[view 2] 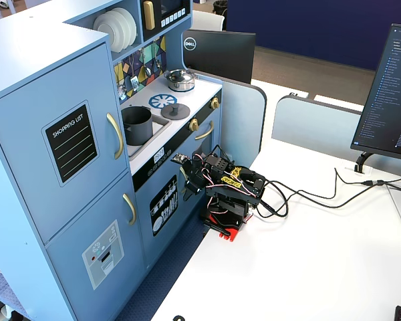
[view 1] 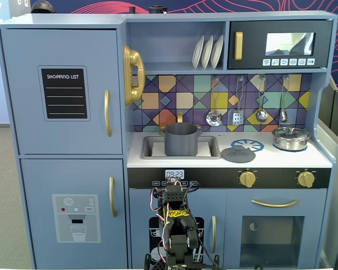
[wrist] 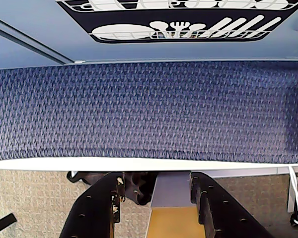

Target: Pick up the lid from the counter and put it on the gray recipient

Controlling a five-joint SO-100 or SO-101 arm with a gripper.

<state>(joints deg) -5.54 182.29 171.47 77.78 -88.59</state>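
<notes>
The lid is a flat dark-gray disc with a small knob. It lies on the white counter, right of the sink, partly over the blue burner print; it also shows in the other fixed view. The gray recipient stands upright in the sink and is uncovered; it also shows in the other fixed view. My arm is folded low in front of the kitchen's lower doors, far below both. My gripper is open and empty and points down at the blue carpet. Lid and pot are out of the wrist view.
A shiny silver pot with its own lid stands on the right burner. Utensils hang above the counter. The kitchen's dishwasher door is close ahead of the gripper. Cables and a monitor are on the white table.
</notes>
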